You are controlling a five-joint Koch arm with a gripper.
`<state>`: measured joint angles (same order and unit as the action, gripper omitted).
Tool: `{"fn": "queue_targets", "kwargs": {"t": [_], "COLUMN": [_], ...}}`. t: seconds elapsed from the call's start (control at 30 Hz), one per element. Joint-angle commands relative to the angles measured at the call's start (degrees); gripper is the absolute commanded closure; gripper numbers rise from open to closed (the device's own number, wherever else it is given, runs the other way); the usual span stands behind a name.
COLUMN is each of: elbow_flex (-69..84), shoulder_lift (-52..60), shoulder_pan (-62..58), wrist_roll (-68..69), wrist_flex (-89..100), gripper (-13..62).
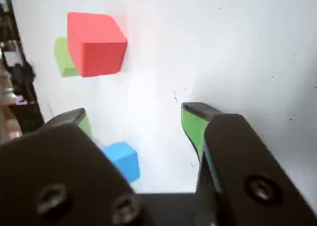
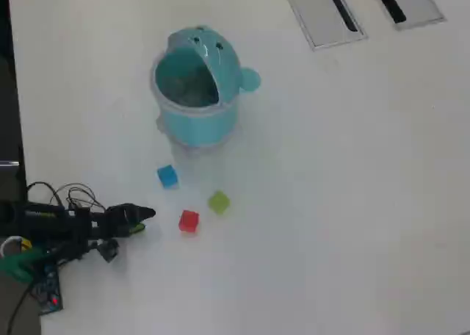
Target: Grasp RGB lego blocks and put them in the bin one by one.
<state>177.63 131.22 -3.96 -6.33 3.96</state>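
The light teal bin (image 2: pixel 197 92) stands upright at the upper middle of the overhead view, mouth facing the camera. Below it lie the blue cube (image 2: pixel 167 175), the yellow-green cube (image 2: pixel 218 201) and the red cube (image 2: pixel 189 221). My gripper (image 2: pixel 145 219) reaches in from the left, just left of the red cube and apart from it. In the wrist view my gripper (image 1: pixel 133 116) is open and empty, green pads showing. There the red cube (image 1: pixel 95 43) sits ahead at upper left with the yellow-green cube (image 1: pixel 64 57) behind it, and the blue cube (image 1: pixel 124 159) lies by the left jaw.
Two grey slotted panels (image 2: pixel 323 12) lie at the top right of the white table (image 2: pixel 352 203). Loose cables and a circuit board (image 2: pixel 48 291) sit by the arm base at the lower left. Dark clutter lines the table's left edge.
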Motion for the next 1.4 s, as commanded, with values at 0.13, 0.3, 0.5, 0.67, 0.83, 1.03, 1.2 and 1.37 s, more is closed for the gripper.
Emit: {"fn": "queue_targets", "kwargs": {"t": [0.13, 0.3, 0.5, 0.67, 0.83, 1.03, 1.2, 1.37], "elbow_flex": [4.0, 4.0, 4.0, 4.0, 4.0, 4.0, 3.8, 3.5], "shoulder_lift": [3.8, 3.8, 3.8, 3.8, 3.8, 3.8, 3.8, 3.9], "shoulder_pan": [-0.1, 0.0, 0.0, 0.0, 0.5, 0.5, 1.2, 1.4], "wrist_roll": [-0.8, -0.8, -0.8, -0.8, -0.8, -2.3, -5.8, -9.8], "wrist_flex": [-5.1, -5.1, -5.1, -5.1, -3.6, 7.0, 21.0, 27.8], "gripper": [15.3, 15.3, 15.3, 15.3, 15.2, 15.4, 15.6, 16.3]}}
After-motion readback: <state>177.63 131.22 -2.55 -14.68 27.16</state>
